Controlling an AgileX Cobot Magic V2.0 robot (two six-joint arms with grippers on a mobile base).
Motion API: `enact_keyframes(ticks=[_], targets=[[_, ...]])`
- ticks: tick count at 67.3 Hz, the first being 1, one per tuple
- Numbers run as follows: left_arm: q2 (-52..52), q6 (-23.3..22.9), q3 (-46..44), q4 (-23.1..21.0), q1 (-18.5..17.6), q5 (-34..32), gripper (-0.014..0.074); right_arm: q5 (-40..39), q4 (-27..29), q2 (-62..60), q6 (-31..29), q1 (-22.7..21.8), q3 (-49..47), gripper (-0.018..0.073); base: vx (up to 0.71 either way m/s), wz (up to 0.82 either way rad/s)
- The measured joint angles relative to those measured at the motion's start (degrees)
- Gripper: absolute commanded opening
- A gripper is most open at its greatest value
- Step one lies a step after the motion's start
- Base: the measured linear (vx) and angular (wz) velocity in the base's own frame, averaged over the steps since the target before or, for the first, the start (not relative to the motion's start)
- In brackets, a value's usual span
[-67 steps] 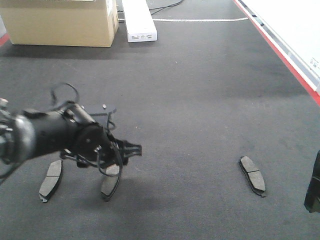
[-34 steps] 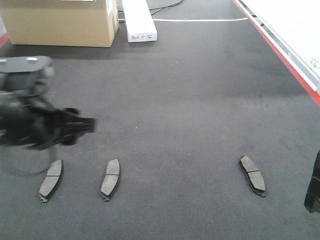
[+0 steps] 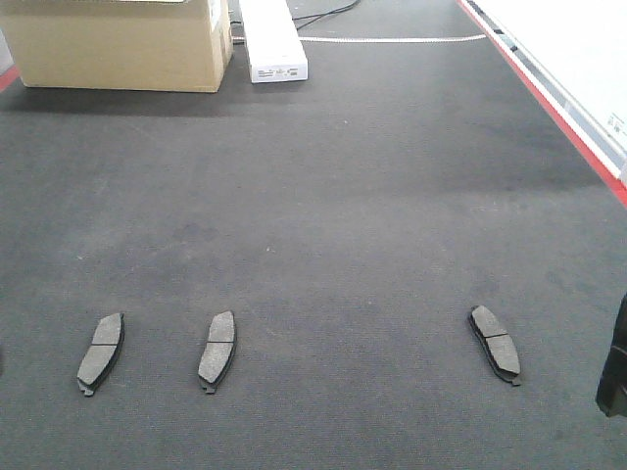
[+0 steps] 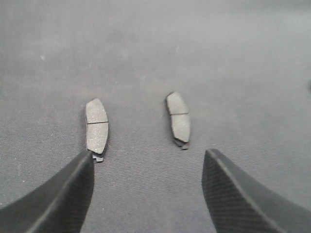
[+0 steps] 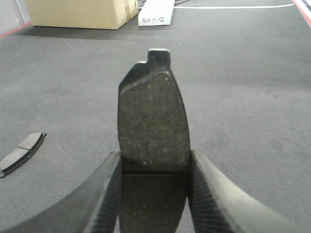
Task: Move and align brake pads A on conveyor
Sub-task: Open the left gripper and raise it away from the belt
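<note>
Right hand pinching one brake pad, three pads lying on the conveyor.

The right hand (image 5: 153, 194) is pinching a fourth brake pad (image 5: 151, 131) between its two fingers, holding it upright above the dark conveyor (image 3: 353, 196) with the pad's tab pointing up. The left hand (image 4: 146, 194) is hanging spread wide over the belt, gripping nothing, its fingers framing the two left pads below. On the belt, the left pad (image 3: 101, 352) and middle pad (image 3: 217, 351) are lying near each other, both tilted the same way, while the right pad (image 3: 495, 344) is lying well apart, angled the opposite way. A cardboard box (image 3: 118, 44) and a white box (image 3: 271, 39) are sitting at the far end.
</note>
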Motion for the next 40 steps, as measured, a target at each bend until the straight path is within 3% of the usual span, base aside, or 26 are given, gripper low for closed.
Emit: enact_keyframes(ticks=[9,24,40], targets=[[-9.81,3.75,3.85,-2.33,0.00,0.05,0.0470,0.00,0.00,0.00,0.00,0.00,0.00,-0.0007,0.00,0.00],[-20.02,13.10,7.48,-10.60,0.00,-0.70,0.0470,0.00,0.00,0.00,0.00,0.00,0.00,-0.0007,0.00,0.00],[-21.28,14.55,8.78,-13.98,0.00,-1.67,0.0470,0.00,0.00,0.00,0.00,0.00,0.00,-0.0007,0.00,0.00]])
